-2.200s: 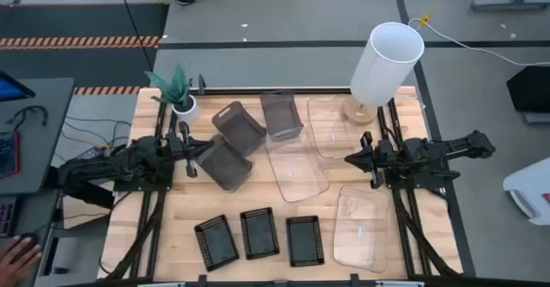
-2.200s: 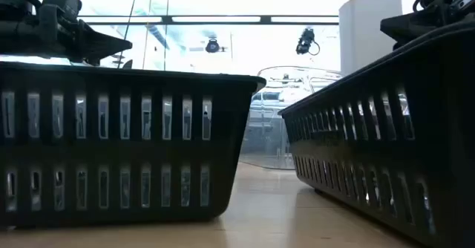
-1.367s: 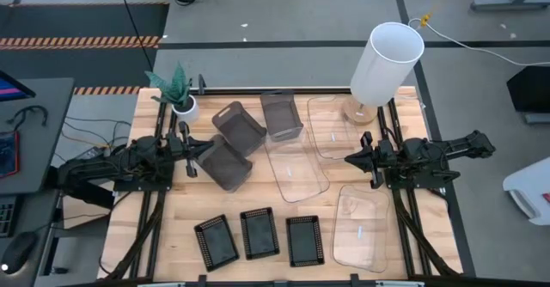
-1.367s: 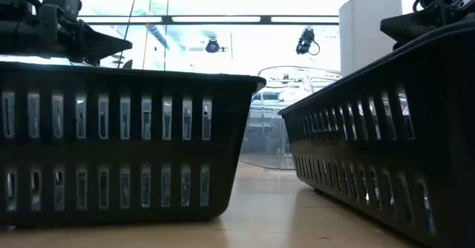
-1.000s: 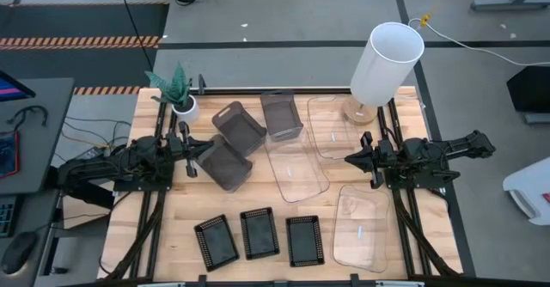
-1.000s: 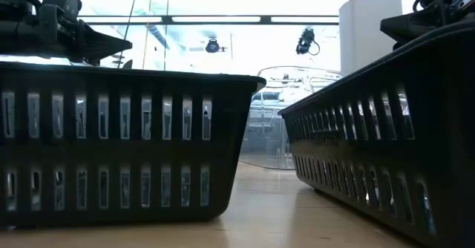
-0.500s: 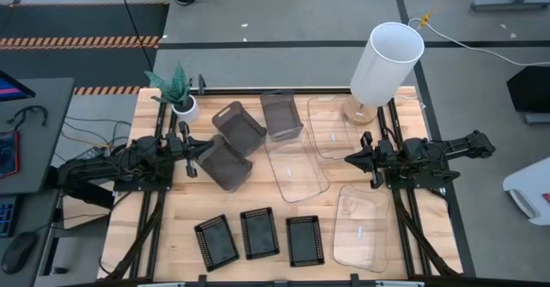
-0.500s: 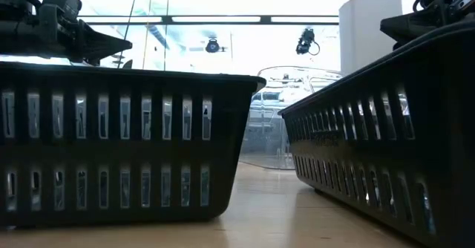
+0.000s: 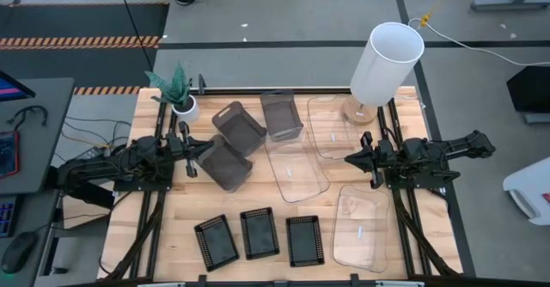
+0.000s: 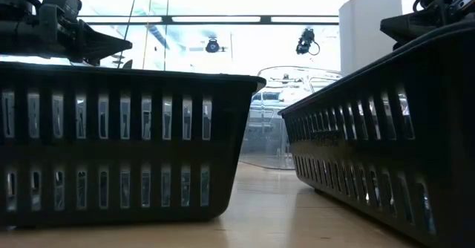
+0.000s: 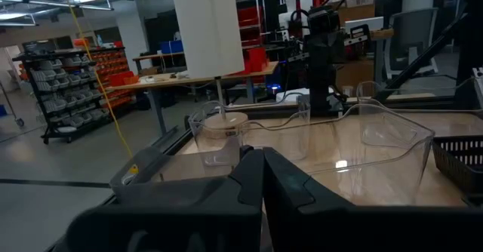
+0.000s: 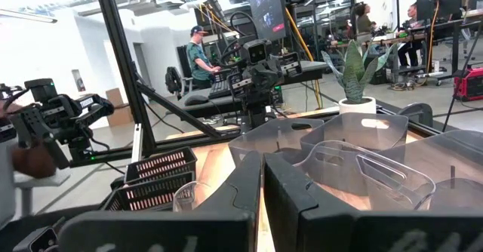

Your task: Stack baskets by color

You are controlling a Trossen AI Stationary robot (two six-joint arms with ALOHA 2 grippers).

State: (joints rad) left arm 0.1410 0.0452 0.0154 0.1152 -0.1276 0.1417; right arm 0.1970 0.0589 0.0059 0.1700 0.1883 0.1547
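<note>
we see light, stiff baskets (image 9: pixel 258 233) unstacked at six o'clock on the bench (image 9: pixel 172 235); we'd pinch a rim; both jaws shut, empty

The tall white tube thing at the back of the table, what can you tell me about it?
The tall white cylinder looks smooth and plain, open at its top, like a lampshade. It stands upright on a round, light wooden base at the far edge of the wooden table, nearer the right arm. A big clear plastic basket lies right beside the base. Neither gripper touches it.
</note>
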